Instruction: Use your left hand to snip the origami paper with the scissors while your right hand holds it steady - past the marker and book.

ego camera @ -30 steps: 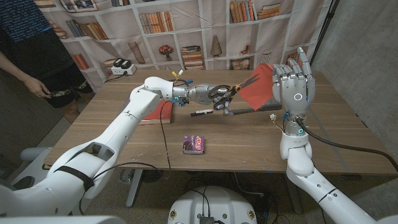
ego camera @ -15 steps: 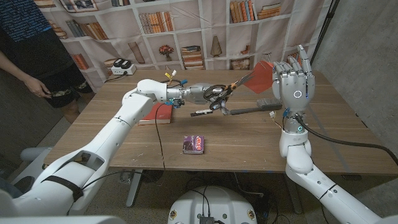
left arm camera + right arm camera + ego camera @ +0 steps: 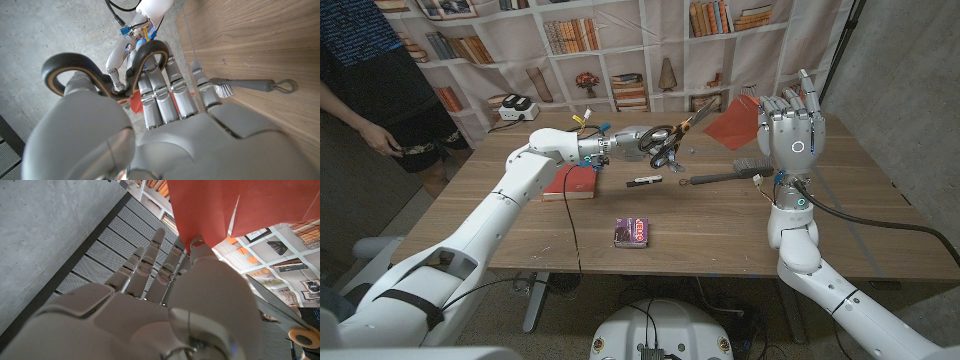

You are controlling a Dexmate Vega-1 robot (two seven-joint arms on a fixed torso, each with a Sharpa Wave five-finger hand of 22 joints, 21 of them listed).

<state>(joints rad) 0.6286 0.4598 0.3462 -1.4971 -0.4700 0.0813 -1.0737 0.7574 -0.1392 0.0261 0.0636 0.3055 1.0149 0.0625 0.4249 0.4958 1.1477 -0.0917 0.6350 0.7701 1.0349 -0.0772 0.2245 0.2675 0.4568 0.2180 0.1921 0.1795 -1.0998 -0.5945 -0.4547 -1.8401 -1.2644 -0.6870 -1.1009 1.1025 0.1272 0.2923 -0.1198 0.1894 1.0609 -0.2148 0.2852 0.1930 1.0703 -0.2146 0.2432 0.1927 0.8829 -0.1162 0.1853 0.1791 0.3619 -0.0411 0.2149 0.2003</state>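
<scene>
One red origami paper (image 3: 732, 126) pinched in right hand (image 3: 793, 140), one scissors (image 3: 665, 143) gripped in left hand (image 3: 638, 143).

A bookshelf-printed backdrop (image 3: 620, 40) hangs behind the wooden table (image 3: 700, 225).

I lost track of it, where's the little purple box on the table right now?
In the head view the purple box lies flat near the table's front edge, about midway between the arms, in front of the black marker and apart from it.
</scene>
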